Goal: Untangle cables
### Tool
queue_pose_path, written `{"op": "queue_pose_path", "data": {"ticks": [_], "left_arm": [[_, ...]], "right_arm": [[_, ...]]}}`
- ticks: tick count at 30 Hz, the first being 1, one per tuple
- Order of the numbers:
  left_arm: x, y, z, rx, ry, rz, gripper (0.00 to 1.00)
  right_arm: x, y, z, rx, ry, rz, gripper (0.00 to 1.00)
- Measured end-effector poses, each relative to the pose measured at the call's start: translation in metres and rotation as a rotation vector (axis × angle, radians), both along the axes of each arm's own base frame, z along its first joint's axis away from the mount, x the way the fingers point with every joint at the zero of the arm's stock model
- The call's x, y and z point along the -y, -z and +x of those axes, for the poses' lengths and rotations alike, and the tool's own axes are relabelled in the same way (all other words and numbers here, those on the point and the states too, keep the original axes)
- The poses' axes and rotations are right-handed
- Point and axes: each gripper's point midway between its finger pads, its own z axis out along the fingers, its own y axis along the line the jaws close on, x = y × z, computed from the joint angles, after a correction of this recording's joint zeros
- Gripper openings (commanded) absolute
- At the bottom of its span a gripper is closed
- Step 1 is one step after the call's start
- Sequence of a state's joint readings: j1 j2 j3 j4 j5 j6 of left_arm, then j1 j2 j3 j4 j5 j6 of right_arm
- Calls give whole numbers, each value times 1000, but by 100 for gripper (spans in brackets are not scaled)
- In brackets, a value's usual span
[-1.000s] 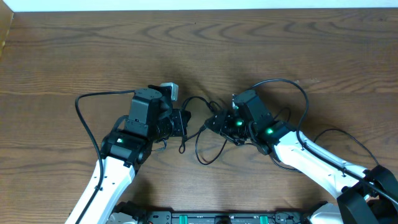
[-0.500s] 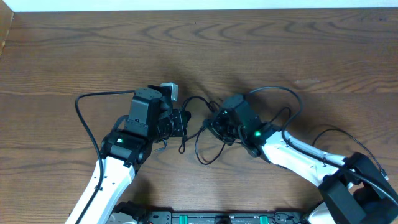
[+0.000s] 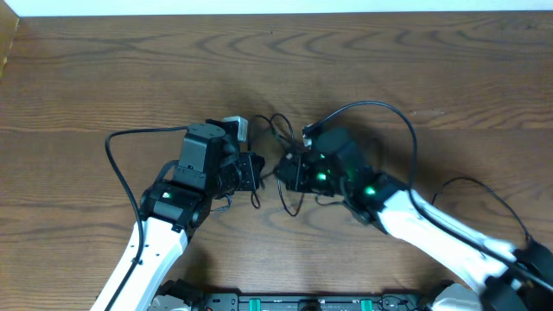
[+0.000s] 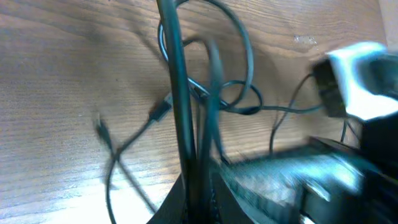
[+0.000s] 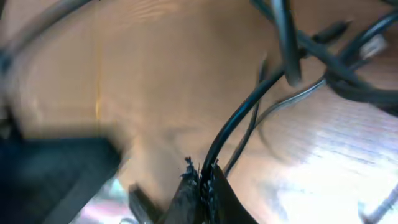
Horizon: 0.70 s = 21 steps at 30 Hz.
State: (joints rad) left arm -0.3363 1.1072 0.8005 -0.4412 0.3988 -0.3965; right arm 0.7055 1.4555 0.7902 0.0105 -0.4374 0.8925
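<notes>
Black cables (image 4: 177, 93) (tangled) on wooden table (image 3: 86, 69)

One table (image 3: 104, 69) bears two grippers, the left gripper (image 3: 256, 173) at nine o'clock and the right gripper (image 3: 286, 173) at three o'clock of one uncountably knotted bundle of cables (image 4: 179, 93).

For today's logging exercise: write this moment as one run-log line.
left jaws: shut on black cable | right jaws: shut on black cord | untangling: not done
</notes>
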Motion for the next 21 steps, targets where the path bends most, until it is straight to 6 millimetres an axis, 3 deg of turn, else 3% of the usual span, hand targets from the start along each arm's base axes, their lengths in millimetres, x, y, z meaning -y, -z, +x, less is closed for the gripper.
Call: {"op": "queue_pose_path", "data": {"ticks": [5, 8, 11, 17, 21], "left_arm": [[0, 0, 0, -1, 0, 0, 8], [0, 0, 0, -1, 0, 0, 8], [0, 0, 0, -1, 0, 1, 8], [0, 0, 0, -1, 0, 0, 8], [0, 1, -1, -6, -1, 2, 8]], "right_arm": [[19, -8, -27, 68, -121, -88, 1], [33, 3, -31, 62, -121, -165, 1], [29, -2, -30, 137, -183, -159, 1], [42, 6, -12, 132, -47, -230, 1], [34, -17, 11, 262, 4, -179, 1]]}}
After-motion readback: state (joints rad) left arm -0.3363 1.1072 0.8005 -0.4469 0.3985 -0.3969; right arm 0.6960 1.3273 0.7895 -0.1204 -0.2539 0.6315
